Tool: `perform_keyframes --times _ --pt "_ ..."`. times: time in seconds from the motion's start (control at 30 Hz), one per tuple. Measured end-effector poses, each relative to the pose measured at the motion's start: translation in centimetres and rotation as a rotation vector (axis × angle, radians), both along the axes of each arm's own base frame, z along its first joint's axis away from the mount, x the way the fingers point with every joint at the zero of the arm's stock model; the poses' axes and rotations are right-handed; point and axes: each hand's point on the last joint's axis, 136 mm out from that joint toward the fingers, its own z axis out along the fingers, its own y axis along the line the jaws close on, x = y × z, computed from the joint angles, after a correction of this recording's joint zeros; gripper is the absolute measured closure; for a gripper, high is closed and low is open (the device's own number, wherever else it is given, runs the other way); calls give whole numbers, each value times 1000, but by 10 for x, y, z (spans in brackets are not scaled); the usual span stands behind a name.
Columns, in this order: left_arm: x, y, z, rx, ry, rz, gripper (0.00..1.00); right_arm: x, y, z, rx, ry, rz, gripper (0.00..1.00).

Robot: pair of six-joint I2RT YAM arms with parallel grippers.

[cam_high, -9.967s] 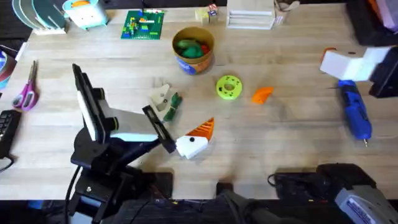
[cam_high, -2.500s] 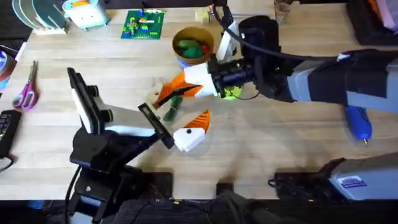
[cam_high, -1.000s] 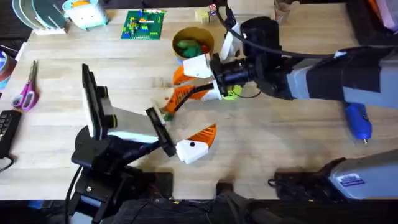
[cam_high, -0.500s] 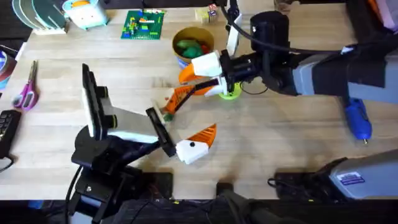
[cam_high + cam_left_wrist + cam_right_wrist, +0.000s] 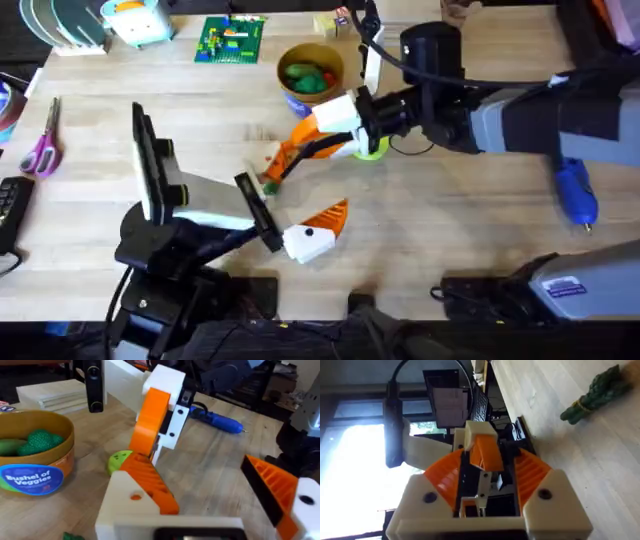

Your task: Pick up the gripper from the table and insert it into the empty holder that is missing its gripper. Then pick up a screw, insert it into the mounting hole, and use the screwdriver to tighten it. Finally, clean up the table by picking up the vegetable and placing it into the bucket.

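Observation:
My right gripper reaches across the middle of the table and is shut on the orange gripper. In the left wrist view the ribbed orange gripper lies on the white holder, one finger of my left gripper. That gripper stands open, and its other finger carries an orange tip. The dark green vegetable lies on the wood beside the holder. At the far right lies the blue screwdriver. The bucket stands behind, with toy vegetables inside.
A lime-green disc sits just under the right arm's wrist. Scissors lie at the left edge. A green brick plate and wooden blocks line the back. The right arm spans the table's right half.
The orange gripper has left its spot by the green disc. The right arm came in from the right and holds it at the left arm's holder. Over the last second it only shifted slightly.

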Motion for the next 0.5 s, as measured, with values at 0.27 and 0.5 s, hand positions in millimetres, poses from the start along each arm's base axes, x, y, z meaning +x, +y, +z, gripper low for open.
perform_keyframes --times 0.27,0.5 --pt "0 0 0 1 -1 1 8 -1 0 1 5 -7 7 840" --pt "0 0 0 7 -15 1 8 0 0 -1 -3 1 -2 987"
